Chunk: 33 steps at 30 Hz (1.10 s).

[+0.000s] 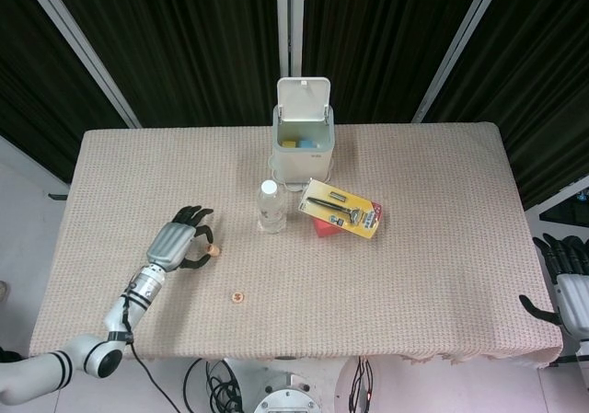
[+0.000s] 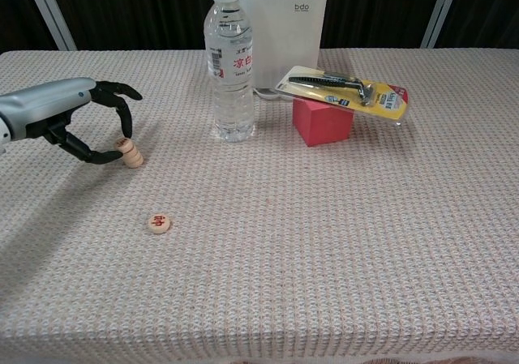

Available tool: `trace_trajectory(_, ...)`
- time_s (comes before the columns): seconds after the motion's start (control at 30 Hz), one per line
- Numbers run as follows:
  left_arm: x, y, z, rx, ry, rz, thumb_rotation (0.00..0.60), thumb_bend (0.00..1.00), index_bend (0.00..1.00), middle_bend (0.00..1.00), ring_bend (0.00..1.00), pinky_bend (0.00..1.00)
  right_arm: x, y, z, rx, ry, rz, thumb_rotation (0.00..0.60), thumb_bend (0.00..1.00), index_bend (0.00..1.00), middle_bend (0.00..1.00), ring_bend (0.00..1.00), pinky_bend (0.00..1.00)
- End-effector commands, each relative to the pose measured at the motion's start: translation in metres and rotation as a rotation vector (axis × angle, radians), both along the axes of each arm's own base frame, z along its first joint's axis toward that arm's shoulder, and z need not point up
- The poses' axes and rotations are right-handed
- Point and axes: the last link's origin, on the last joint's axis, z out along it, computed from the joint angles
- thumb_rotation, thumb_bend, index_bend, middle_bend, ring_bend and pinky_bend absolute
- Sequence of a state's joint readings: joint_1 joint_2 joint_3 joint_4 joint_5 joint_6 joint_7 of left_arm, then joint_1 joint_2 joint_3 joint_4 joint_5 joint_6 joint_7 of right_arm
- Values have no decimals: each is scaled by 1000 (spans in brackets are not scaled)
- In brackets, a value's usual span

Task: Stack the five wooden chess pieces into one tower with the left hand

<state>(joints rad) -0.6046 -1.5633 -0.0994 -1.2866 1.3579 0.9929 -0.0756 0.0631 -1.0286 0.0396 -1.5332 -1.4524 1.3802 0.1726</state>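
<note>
A short stack of wooden chess pieces (image 2: 130, 154) stands on the woven tablecloth at the left, seen small in the head view too as the stack (image 1: 213, 248). My left hand (image 2: 77, 113) arches over it from the left. A fingertip rests on the top piece and the thumb touches the stack's side. One loose round piece (image 2: 159, 223) with a red character lies flat nearer the front edge, apart from the hand; the head view shows this loose piece (image 1: 237, 296). My right hand (image 1: 561, 280) hangs off the table's right edge, holding nothing.
A water bottle (image 2: 232, 64) stands right of the stack. Behind it is a white bin (image 2: 284, 15). A yellow razor pack (image 2: 345, 88) lies on a red block (image 2: 323, 121) at centre right. The table (image 1: 433, 284) is covered by beige cloth.
</note>
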Motion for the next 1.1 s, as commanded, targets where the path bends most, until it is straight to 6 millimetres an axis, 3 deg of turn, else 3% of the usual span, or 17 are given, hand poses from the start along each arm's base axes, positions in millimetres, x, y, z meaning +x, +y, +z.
trace_trajectory(0.03,0,0,0,-2,0,-1,600,279,461,88,0,0,0,0,0,-1,0,-1,600,176,0,0,0,0)
trace_trajectory(0.33,0,0,-2,-5,-1,-2,600,278,450,88,0,0,-1,0,1,-3,1,0,600,176,0,0,0,0)
trace_trajectory(0.67,0,-1,-1,-11,-1,-2,600,278,347,87,0,0,-1,0,1,-3,1,0,600,176,0,0,0,0)
trace_trajectory(1.1,0,1,0,-3,-6,6,600,277,339,87,0,0,-1,0,1,-4,0,0,600,176,0,0,0,0)
